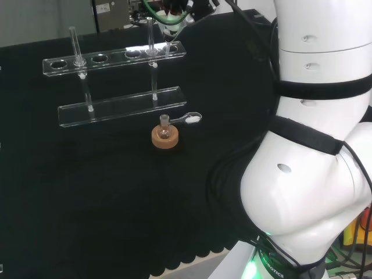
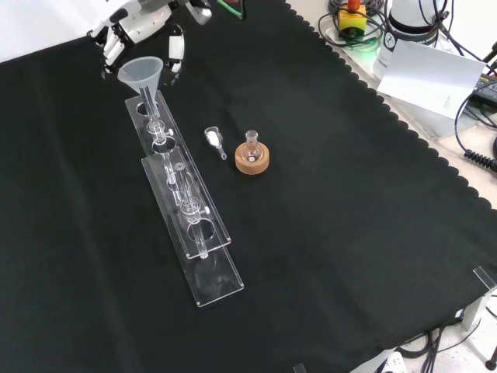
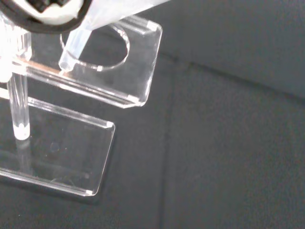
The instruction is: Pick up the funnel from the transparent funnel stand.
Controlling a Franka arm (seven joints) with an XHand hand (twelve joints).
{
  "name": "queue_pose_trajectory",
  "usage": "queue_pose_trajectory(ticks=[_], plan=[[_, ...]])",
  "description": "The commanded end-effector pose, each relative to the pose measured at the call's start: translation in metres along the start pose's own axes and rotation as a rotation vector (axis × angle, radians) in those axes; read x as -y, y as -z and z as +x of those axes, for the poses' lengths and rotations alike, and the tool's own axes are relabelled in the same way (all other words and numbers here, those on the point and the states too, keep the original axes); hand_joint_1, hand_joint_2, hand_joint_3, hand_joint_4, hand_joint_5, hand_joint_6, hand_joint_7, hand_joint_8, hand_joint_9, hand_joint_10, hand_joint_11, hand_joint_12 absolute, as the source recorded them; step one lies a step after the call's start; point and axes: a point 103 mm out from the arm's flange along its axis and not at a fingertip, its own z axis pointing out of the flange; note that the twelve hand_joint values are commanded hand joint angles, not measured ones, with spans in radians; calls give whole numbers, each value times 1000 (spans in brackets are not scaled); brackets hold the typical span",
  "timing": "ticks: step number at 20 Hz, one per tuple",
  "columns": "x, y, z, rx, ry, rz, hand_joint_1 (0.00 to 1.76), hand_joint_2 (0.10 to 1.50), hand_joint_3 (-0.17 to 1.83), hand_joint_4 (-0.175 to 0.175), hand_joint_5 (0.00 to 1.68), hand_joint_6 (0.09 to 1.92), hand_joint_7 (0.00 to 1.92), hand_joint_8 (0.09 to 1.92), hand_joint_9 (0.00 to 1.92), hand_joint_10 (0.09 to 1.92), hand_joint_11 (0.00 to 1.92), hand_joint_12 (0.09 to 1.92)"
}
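Where the cloth [image 2: 349, 194] lies bare, robot hand [image 2: 136, 27] holding the funnel [image 2: 142, 74].

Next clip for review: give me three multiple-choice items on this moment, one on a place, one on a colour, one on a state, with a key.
1. In the front view, where is the funnel?
A. at the far end of the clear stand
B. on the cork ring
C. flat on the cloth

2. What colour is the ring under the small flask?
A. red
B. cork brown
C. blue

3. What is the hand doing?
A. carrying the flask
B. holding the funnel
C. pressing the scoop

Key: A, the funnel is held at the stand's end; B, the ring is tan; C is false, so B: fingers are closed on the funnel.
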Motion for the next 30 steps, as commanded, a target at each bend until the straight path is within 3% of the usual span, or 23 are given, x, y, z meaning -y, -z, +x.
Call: queue_pose_trajectory(ticks=[1,6,15,16,21,30], plan=[[17,11,-5,8,-19,-34,842,676,543,-16,531,827,645,924,921,691,362,1318],[33,23,-12,24,-51,-55,843,674,546,-16,532,842,645,928,918,693,366,1317],[83,46,-14,38,-62,-109,846,672,550,-15,540,854,655,933,917,695,371,1317],[84,42,-32,-72,-76,-54,846,671,551,-15,541,855,656,933,917,696,372,1317],[120,47,-27,28,-98,-108,847,670,554,-14,544,861,658,934,917,697,379,1317],[169,39,-12,66,-91,-146,848,668,561,-15,546,869,660,935,918,698,382,1312]])
